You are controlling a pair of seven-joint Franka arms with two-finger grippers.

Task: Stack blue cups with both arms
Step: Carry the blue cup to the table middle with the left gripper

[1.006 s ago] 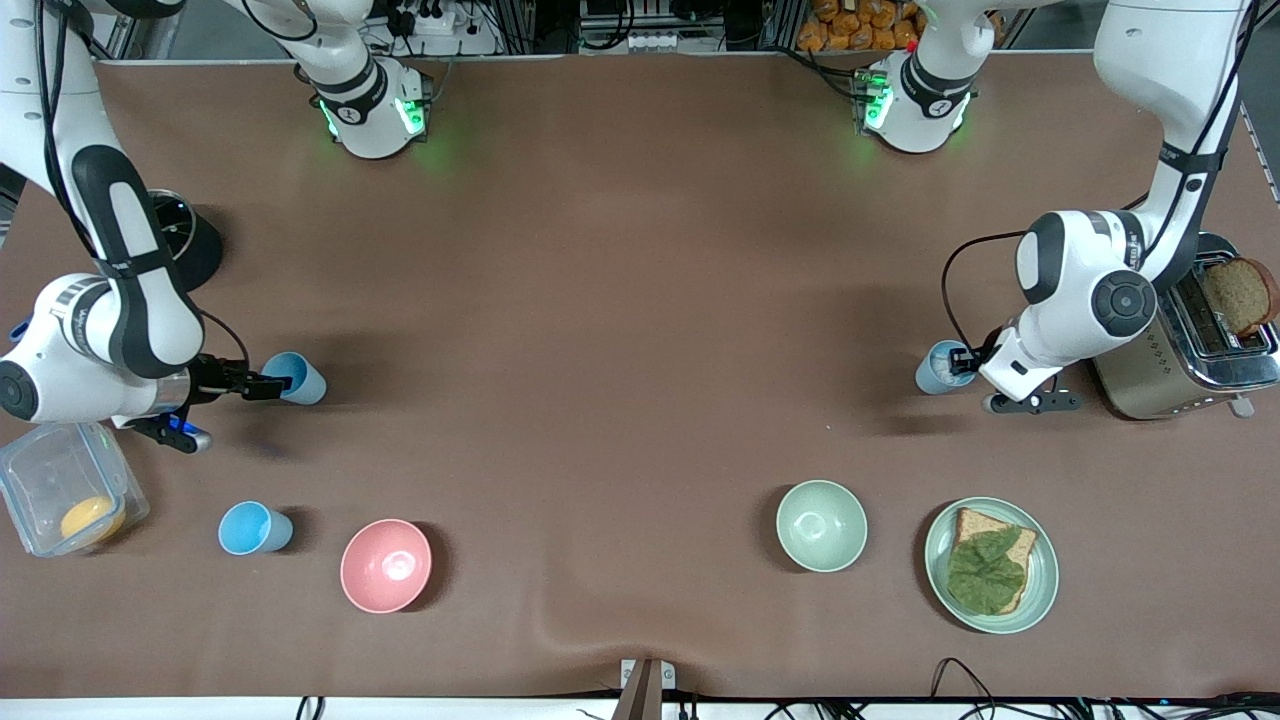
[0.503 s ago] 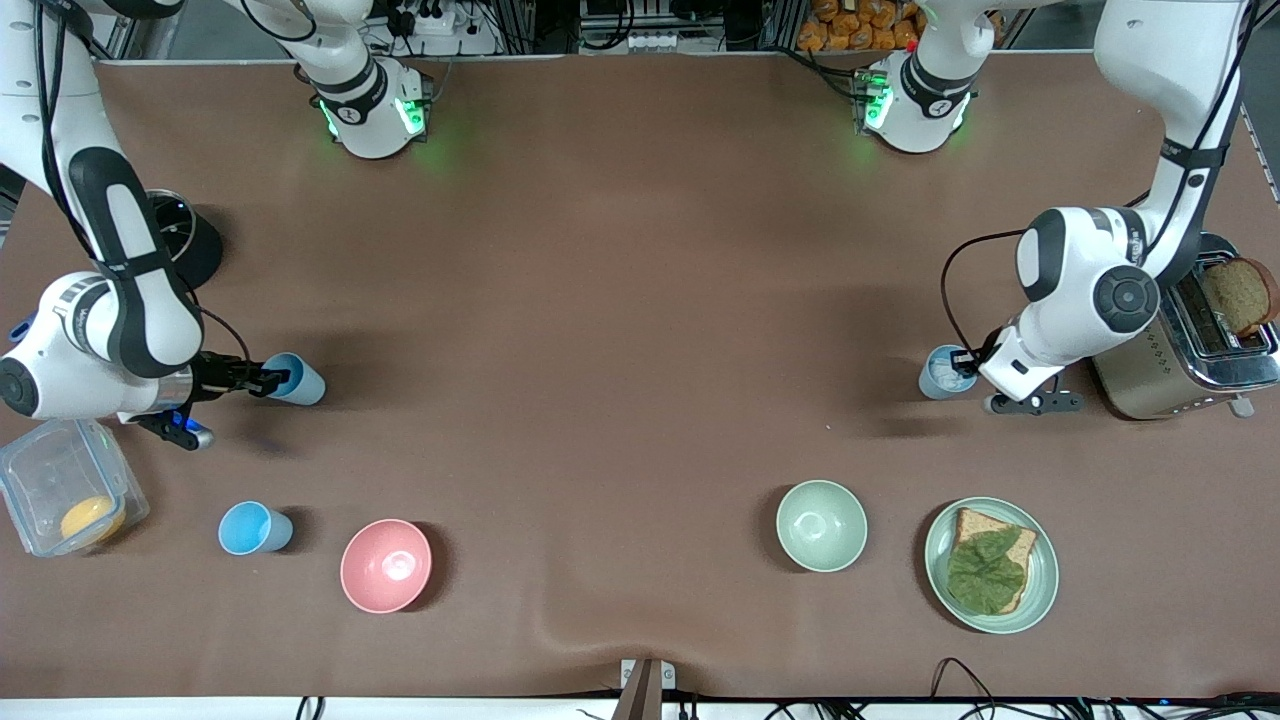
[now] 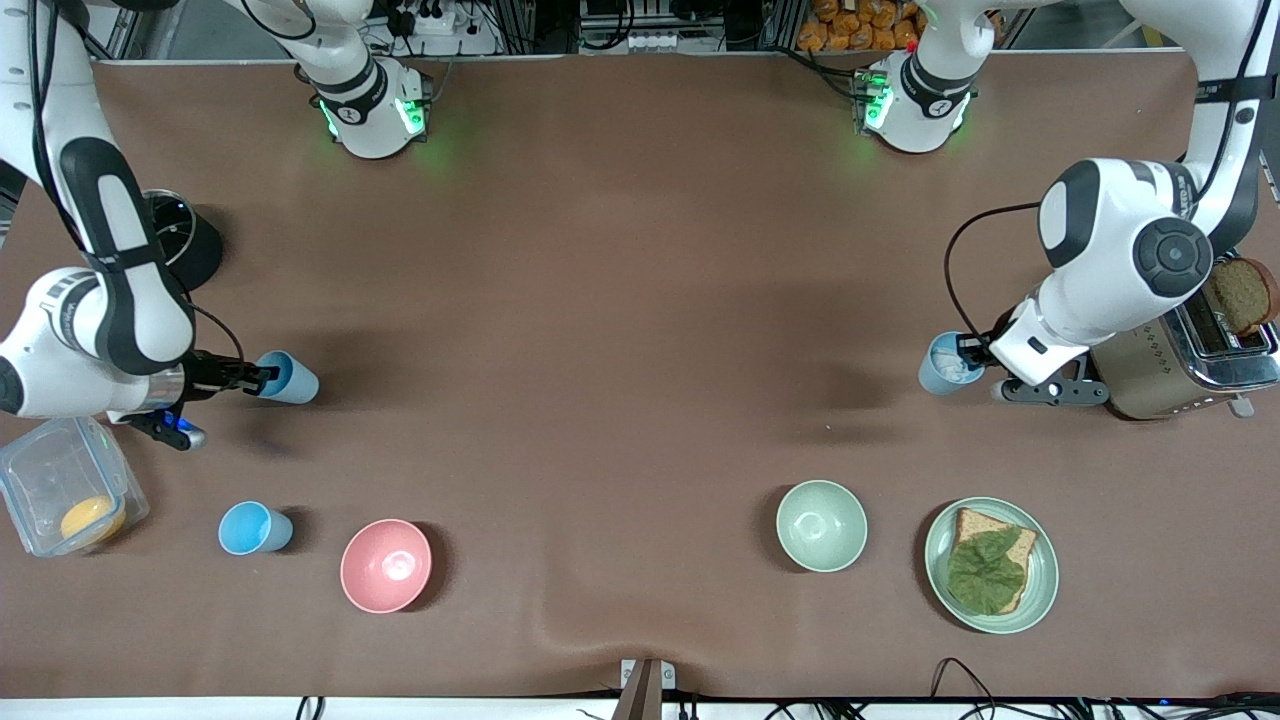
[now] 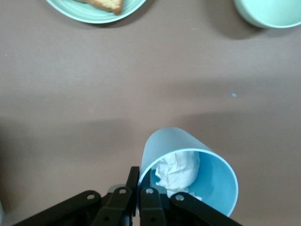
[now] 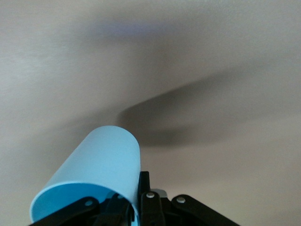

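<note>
A sky-blue cup (image 3: pixel 292 379) stands upright in my right gripper (image 3: pixel 262 378), toward the right arm's end of the table. That gripper (image 5: pixel 139 186) is shut on the cup's (image 5: pixel 101 167) rim, one finger inside and one outside. My left gripper (image 3: pixel 968 352) is shut on the rim of a greyer blue cup (image 3: pixel 943 365) beside the toaster. In the left wrist view the gripper (image 4: pixel 139 178) pinches this cup's (image 4: pixel 214 183) wall, and crumpled white paper (image 4: pixel 178 169) lies inside. Another blue cup (image 3: pixel 253 528) stands upright nearer the front camera, beside the pink bowl.
A pink bowl (image 3: pixel 386 565), a pale green bowl (image 3: pixel 821 525) and a green plate (image 3: pixel 940 600) with toast and a leaf lie nearer the camera. A toaster (image 3: pixel 1180 365) holds bread at the left arm's end. A clear box (image 3: pixel 65 487) and a black pot (image 3: pixel 185 240) sit at the right arm's end.
Both grippers have shut on their cups' rims. The left arm has risen, and its cup has tipped. The right gripper has drawn its cup slightly toward the right arm's end.
</note>
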